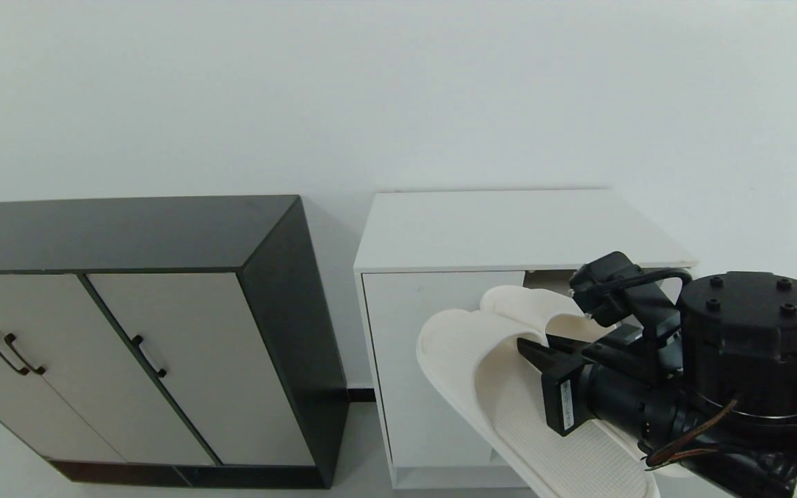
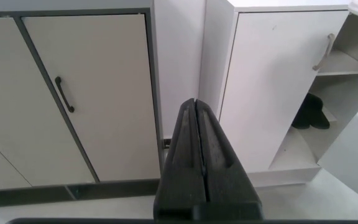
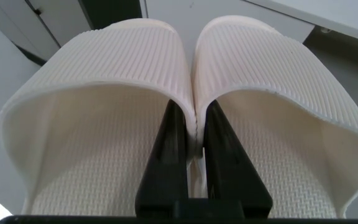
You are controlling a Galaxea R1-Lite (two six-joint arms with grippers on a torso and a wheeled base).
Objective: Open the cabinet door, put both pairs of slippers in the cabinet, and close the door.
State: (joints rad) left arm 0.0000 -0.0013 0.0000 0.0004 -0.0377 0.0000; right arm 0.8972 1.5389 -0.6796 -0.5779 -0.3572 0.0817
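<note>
Obs., largest first.

Black cabinet (image 1: 163,235): stands against the wall on my left. Three pale doors, all closed, each with a dark bar handle (image 1: 147,356).

White cabinet (image 1: 509,228): just beside the black one, with a narrow gap between them. Its left door (image 2: 278,93) is closed and carries a pale handle (image 2: 322,53) at its inner edge. The right half stands open, showing two shelves (image 2: 344,62) and the bottom board below them.

White slippers (image 1: 481,373): the pair is off the floor in front of the white cabinet, low and to the right of its closed door. They lie side by side with their inner edges touching, toes pointing toward the cabinet and tilted upward. The ribbed straps face up.

Black slippers (image 2: 309,113): the pair is inside the open compartment, on the lower shelf.

Right pincer (image 3: 194,118): pinching the white slippers. One finger sits inside each slipper under the strap, and the two adjoining inner walls are squeezed between them. The arm comes in from the lower right in the head view.

Left pincer (image 2: 196,104): fingers pressed together with nothing between them. It is held low, facing the gap between the two cabinets, and is well apart from both pairs.
</note>
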